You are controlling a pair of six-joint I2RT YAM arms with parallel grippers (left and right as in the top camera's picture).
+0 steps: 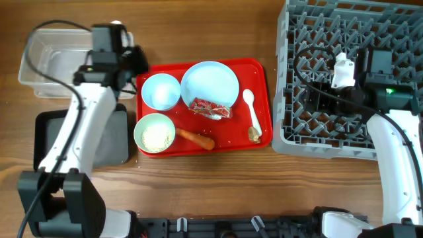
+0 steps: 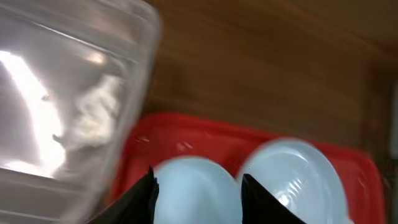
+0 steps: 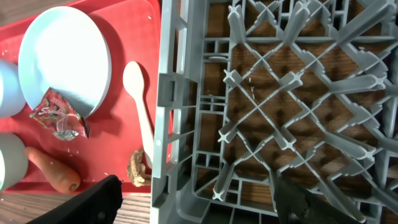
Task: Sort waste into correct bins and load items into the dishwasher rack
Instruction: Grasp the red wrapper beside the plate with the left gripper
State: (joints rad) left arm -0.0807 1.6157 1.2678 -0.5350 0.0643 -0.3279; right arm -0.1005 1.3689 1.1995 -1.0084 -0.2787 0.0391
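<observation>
Sorting table with red tray (image 1: 258, 73) as landmark; both grippers released, nothing grasped.
Left of the tray: clear tub (image 1: 39, 66) off its far-left corner, black tray (image 1: 46, 132) beside its left edge, partly under the left arm. Left gripper (image 2: 198, 190) over the tray's far-left corner, fingers parted above the white-blue bowl (image 1: 160, 91). On the tray, from left: white-blue bowl at the far side; pale green bowl (image 1: 154, 133) holding white grains (image 1: 156, 137) at the near side; carrot (image 1: 196, 138) just beside that bowl; pale blue plate (image 1: 209, 82) at the far middle; red-and-white wrapper (image 1: 210, 108) overlapping the plate's near rim; white spoon (image 1: 252, 112) along the right side; brown food bit (image 1: 254, 135) at the spoon's handle end. Right of the tray: grey dishwasher rack (image 1: 291, 132), near its right edge; right gripper (image 3: 202, 196) above the rack, jaws spread wide.
</observation>
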